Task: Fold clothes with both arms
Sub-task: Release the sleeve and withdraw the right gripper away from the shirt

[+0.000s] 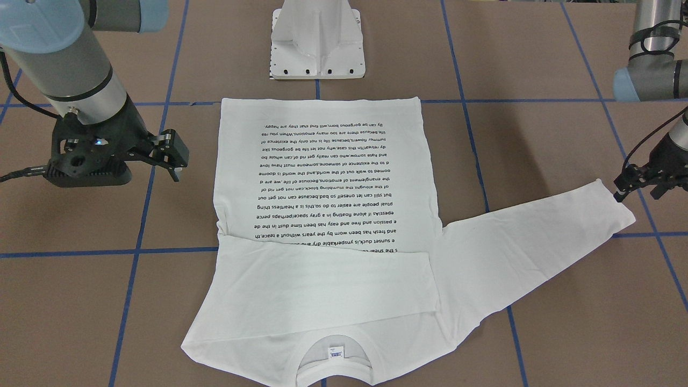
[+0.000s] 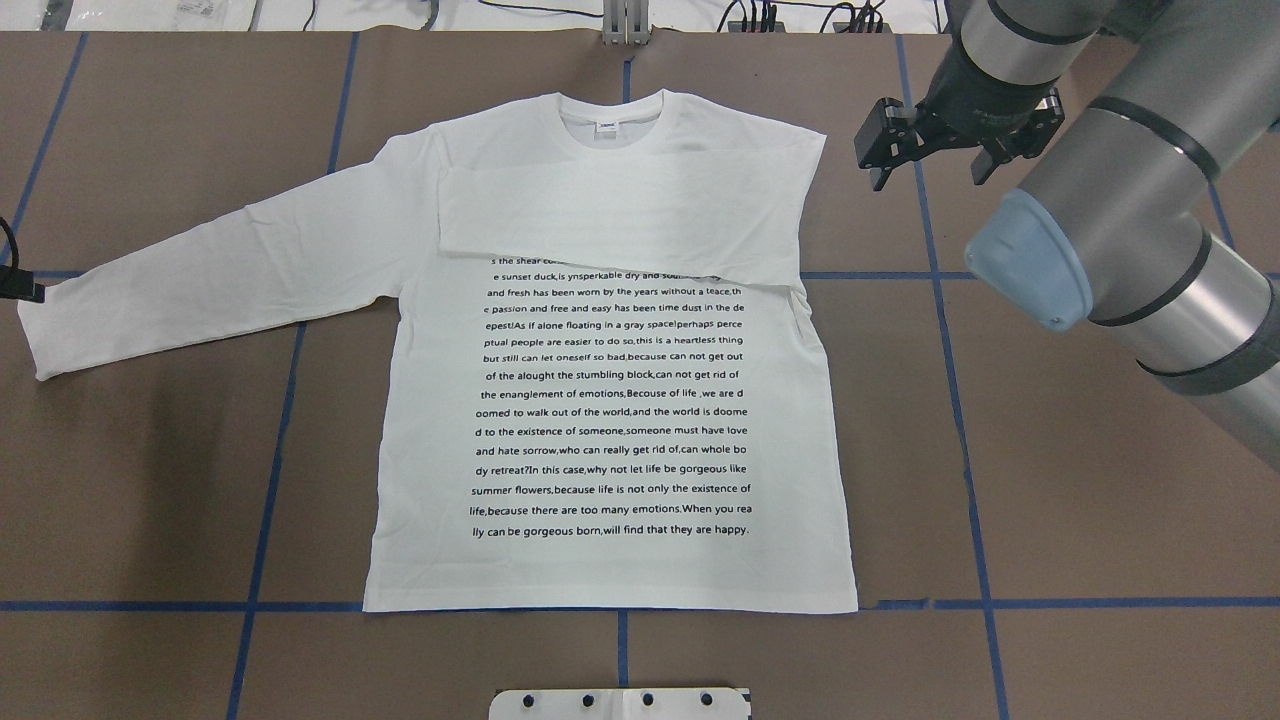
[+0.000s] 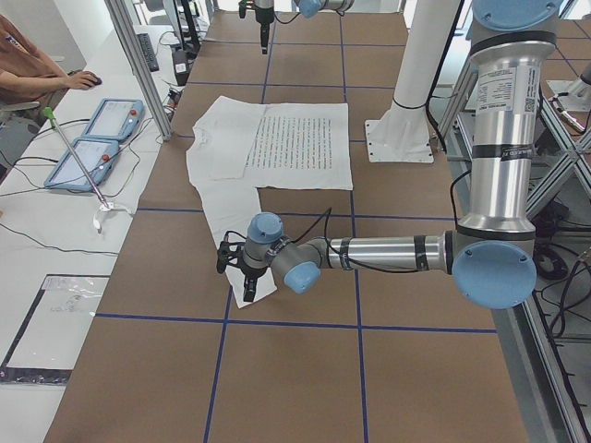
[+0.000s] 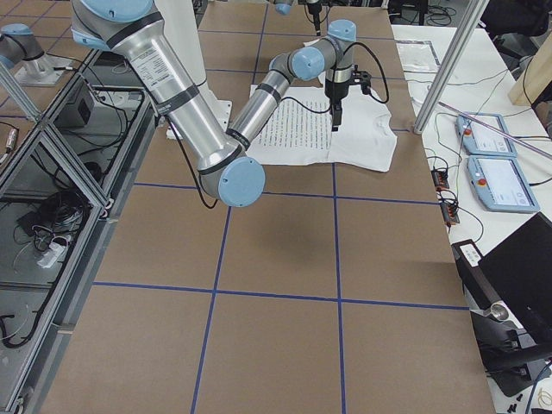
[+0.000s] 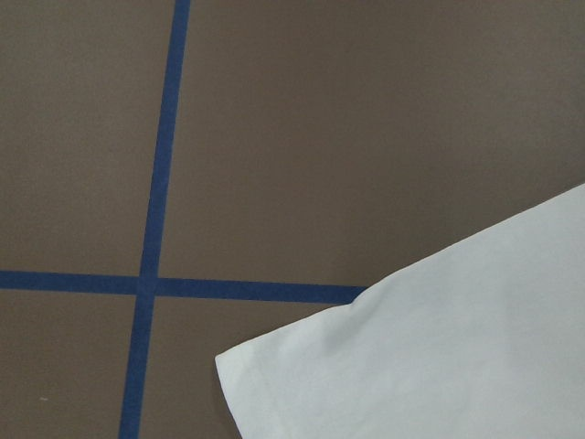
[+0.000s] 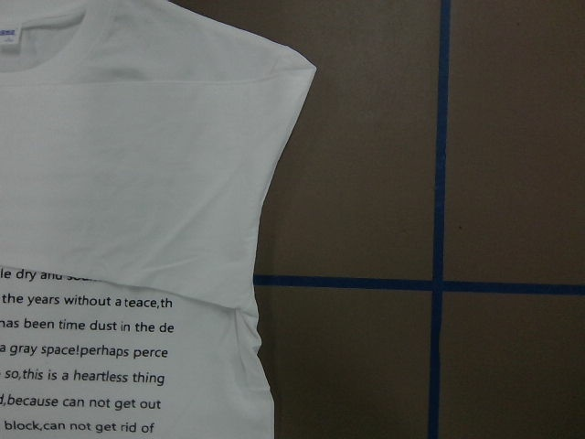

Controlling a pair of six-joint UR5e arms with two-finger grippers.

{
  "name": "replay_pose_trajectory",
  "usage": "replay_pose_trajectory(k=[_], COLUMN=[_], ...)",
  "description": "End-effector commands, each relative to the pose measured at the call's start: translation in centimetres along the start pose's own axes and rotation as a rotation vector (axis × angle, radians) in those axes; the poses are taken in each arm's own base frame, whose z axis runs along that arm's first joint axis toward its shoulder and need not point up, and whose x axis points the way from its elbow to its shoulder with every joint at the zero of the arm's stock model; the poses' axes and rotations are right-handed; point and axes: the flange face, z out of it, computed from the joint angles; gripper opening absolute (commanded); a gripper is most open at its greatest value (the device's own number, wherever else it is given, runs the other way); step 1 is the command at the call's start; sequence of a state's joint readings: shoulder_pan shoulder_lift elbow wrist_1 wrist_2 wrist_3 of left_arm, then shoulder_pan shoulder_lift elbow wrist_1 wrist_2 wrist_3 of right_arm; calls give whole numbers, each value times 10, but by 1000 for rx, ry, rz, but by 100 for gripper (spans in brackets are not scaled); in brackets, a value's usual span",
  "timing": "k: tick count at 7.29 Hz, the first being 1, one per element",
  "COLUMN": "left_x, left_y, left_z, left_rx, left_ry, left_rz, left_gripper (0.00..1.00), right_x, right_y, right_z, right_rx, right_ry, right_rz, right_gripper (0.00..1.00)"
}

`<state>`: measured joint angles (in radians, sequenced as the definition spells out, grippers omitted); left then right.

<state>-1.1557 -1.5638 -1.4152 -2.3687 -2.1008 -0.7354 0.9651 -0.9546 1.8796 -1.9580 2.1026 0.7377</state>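
large white long-sleeved shirt [image 2: 610, 420] with a block of small black text lay flat, face up, on the brown table [image 2: 1050, 450] marked with a blue tape grid. its collar [image 2: 610, 105] pointed away from the robot and its hem [image 2: 610, 605] sat near the white metal pedestal base [image 1: 317, 43].

the sleeve on the robot's right [image 2: 620, 215] lay folded across the chest, covering the top lines of text. the other sleeve [image 2: 200, 270] was stretched out to the robot's left, flat and well clear of the body.

the black two-finger left gripper [image 1: 639, 193] hung at the cuff [image 1: 613, 209] of the outstretched sleeve. its jaws looked apart, with one tip close to the cloth edge. contact could not be judged. the left wrist view showed only the cuff corner on bare table.

the black two-finger right gripper [image 2: 928, 180] hovered just beside the folded shoulder, jaws apart, holding nothing.

judgement: the cloth is thin, light and limp. it will drape and drag rather than keep its shape, and the layers may slide on each other. best hold for the next fold is the cuff end, pinched through both layers at the edge. carry it low across the chest so the sleeve does not twist. a shallow pinch risks slipping off, and a deep one risks snagging the table covering.
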Motion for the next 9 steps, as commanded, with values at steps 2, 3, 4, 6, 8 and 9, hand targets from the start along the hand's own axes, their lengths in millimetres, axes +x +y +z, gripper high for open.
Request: replay_pose_trajectory(k=[2,3,4,6,8,9], left_x=[-10,-17,-22,-4,-2,-2], left_y=[-10,-7,-5,2,3,3], left_z=[25,32,36,49,50,50], left_rx=[-23,-15,-12,-39,-43,-43], left_ry=[-19,-11,-8,2,4,4], left_rz=[2,9,7,27,30,30], left_gripper=[96,96,96,96,91,87], right_x=[17,17,18,16,18,17], right_y=[10,11,10,11,11,10], right_z=[-3,-6,-4,-5,-5,-5], right_rx=[-3,2,0,2,3,2], right_ry=[-13,-15,-13,-14,-11,-12], right_rz=[-16,-18,-16,-17,-15,-15], right_gripper=[100,100,100,100,100,100])
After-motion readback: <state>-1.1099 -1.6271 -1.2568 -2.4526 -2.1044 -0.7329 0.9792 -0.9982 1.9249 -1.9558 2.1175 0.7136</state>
